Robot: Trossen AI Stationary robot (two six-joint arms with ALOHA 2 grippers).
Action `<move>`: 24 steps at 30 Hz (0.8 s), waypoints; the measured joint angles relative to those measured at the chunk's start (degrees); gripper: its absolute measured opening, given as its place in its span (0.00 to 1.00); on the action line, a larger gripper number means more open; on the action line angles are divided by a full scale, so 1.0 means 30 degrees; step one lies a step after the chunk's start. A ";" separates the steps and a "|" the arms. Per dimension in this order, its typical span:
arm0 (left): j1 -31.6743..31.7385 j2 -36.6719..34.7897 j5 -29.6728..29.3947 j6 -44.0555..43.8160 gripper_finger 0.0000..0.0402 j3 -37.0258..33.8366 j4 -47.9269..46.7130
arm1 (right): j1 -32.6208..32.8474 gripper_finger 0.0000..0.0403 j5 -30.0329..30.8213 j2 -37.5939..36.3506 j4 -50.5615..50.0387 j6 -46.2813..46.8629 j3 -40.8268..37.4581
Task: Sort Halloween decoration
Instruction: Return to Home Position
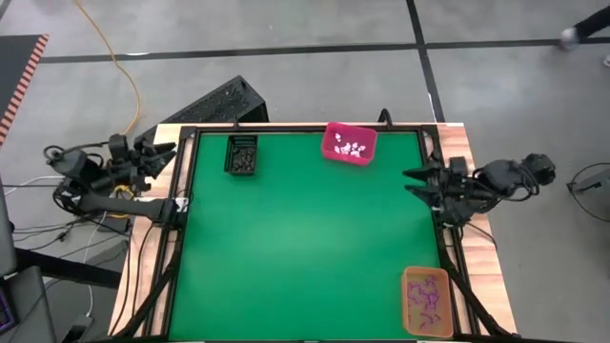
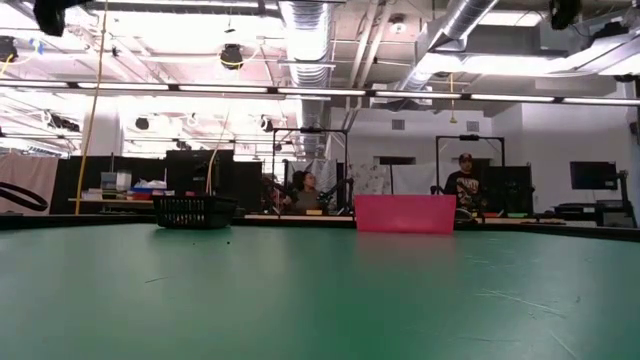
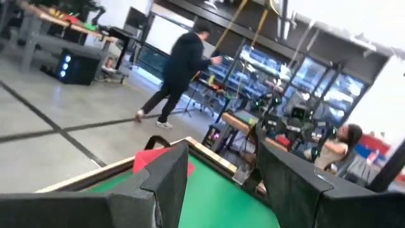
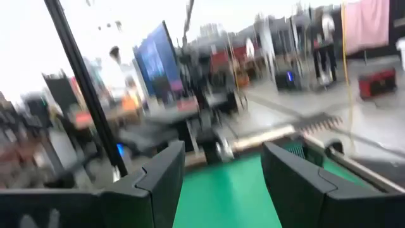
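Now, left gripper (image 1: 170,152) hangs high over the mat's edge, fingers spread, empty; black trinkets (image 1: 241,157) lie binned just ahead of it. White trinkets (image 1: 353,149) sit nearer the right gripper (image 1: 410,182), also spread and empty; purple trinkets (image 1: 426,297) beside its arm.

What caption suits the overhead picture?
Left gripper and right gripper open at the green table's sides; white trinkets in the pink bin, purple trinkets in the orange bin, black bin nearby.
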 joint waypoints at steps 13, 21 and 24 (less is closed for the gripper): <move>-0.0007 -0.0640 0.0415 -0.1475 0.46 -0.4429 -0.0251 | 0.0497 0.58 0.0566 -0.6278 0.4754 -0.2088 -0.5897; -0.0033 -0.0645 0.2298 -0.1308 0.46 -0.8575 0.4300 | 0.0474 0.58 0.1148 -0.6429 0.6166 -0.1382 -0.8450; -0.0239 -0.0617 0.2459 -0.1175 0.46 -0.9494 0.4742 | 0.0474 0.58 0.1136 -0.6429 0.6786 -0.1364 -0.8918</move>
